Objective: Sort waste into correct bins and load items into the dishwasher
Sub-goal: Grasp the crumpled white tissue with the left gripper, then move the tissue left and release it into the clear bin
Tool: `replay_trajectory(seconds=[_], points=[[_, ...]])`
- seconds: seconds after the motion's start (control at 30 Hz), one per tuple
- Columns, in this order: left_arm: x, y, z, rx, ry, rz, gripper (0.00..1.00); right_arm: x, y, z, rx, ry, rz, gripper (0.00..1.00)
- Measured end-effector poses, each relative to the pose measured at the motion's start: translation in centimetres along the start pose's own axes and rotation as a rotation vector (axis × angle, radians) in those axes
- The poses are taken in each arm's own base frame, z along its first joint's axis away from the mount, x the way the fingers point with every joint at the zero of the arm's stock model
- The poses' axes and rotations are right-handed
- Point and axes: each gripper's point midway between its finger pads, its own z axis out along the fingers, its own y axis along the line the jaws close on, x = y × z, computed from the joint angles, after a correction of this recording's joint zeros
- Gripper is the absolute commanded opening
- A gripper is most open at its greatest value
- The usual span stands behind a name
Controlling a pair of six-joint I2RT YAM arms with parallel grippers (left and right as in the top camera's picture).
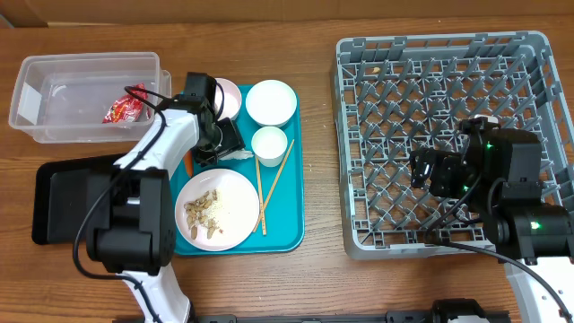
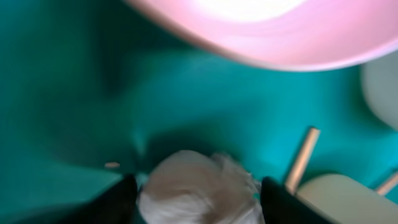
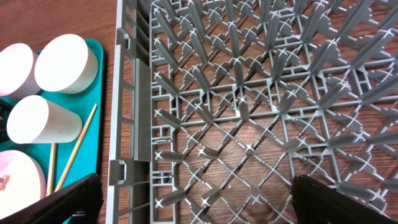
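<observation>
My left gripper [image 1: 218, 144] is low over the teal tray [image 1: 291, 235], open, with the crumpled white tissue [image 2: 199, 190] between its fingers [image 2: 199, 202]. The tissue also shows in the overhead view [image 1: 239, 155]. An orange carrot [image 1: 188, 164] peeks out beside the arm. Two white bowls [image 1: 271, 101] [image 1: 228, 97], a small cup [image 1: 269, 144], chopsticks [image 1: 269, 184] and a plate [image 1: 229, 193] with beige scraps [image 1: 204, 209] sit on the teal tray. The red wrapper [image 1: 126, 108] lies in the clear tub [image 1: 90, 59]. My right gripper [image 1: 426, 170] is open and empty above the grey dish rack [image 1: 439, 108].
The black tray [image 1: 63, 193] lies at the left, partly under my left arm. The rack [image 3: 249, 112] holds no dishes. The right wrist view shows the teal tray's edge with a bowl [image 3: 65, 55], the cup [image 3: 40, 118] and chopsticks [image 3: 78, 146].
</observation>
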Motion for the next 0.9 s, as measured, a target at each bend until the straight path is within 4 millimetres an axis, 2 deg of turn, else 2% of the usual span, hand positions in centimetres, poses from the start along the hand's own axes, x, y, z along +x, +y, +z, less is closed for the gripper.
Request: replay_trajectory(seconds=[0.03, 0.07, 0.1, 0.17, 0.27, 0.37, 0.47, 0.53, 0.63, 0.67, 0.7, 0.73, 0.87, 0.9], points=[[0.2, 0.2, 0.6, -0.008, 0.015, -0.014, 0.31, 0.0, 0.0, 0.0, 0.0, 0.0, 0.0, 1.0], [0.2, 0.3, 0.7, -0.01, 0.018, -0.02, 0.2, 0.0, 0.0, 0.0, 0.0, 0.0, 0.0, 1.0], [0.2, 0.2, 0.7, -0.009, 0.017, -0.02, 0.14, 0.0, 0.0, 0.0, 0.0, 0.0, 0.0, 1.0], [0.2, 0.2, 0.7, -0.009, 0.018, -0.019, 0.11, 0.0, 0.0, 0.0, 0.0, 0.0, 0.0, 1.0], [0.4, 0.3, 0.3, -0.021, 0.035, -0.024, 0.13, 0.0, 0.0, 0.0, 0.0, 0.0, 0.0, 1.0], [0.0, 0.1, -1.2, -0.032, 0.051, -0.031, 0.14, 0.0, 0.0, 0.0, 0.0, 0.0, 0.0, 1.0], [-1.8, -0.7, -4.1, -0.026, 0.028, -0.017, 0.14, 0.0, 0.0, 0.0, 0.0, 0.0, 0.0, 1.0], [-3.7, -1.3, -7.5, -0.017, -0.042, -0.003, 0.15, 0.0, 0.0, 0.0, 0.0, 0.0, 0.0, 1.0], [-6.2, -1.0, -12.2, -0.05, -0.17, 0.013, 0.2, 0.0, 0.0, 0.0, 0.001, 0.0, 0.0, 1.0], [-7.6, -0.5, -14.0, -0.074, -0.248, 0.016, 0.2, 0.0, 0.0, 0.0, 0.0, 0.0, 0.0, 1.0], [-8.4, 0.0, -14.9, -0.091, -0.289, 0.008, 0.2, 0.0, 0.0, 0.0, 0.0, 0.0, 0.0, 1.0], [-9.7, 1.2, -16.2, -0.129, -0.355, -0.012, 0.2, 0.0, 0.0, 0.0, 0.0, 0.0, 0.0, 1.0], [-13.1, 5.8, -18.4, -0.221, -0.482, -0.108, 0.21, 0.0, 0.0, 0.0, 0.0, 0.0, 0.0, 1.0], [-13.7, 6.7, -18.7, -0.234, -0.503, -0.127, 0.28, 0.0, 0.0, 0.0, 0.0, 0.0, 0.0, 1.0]])
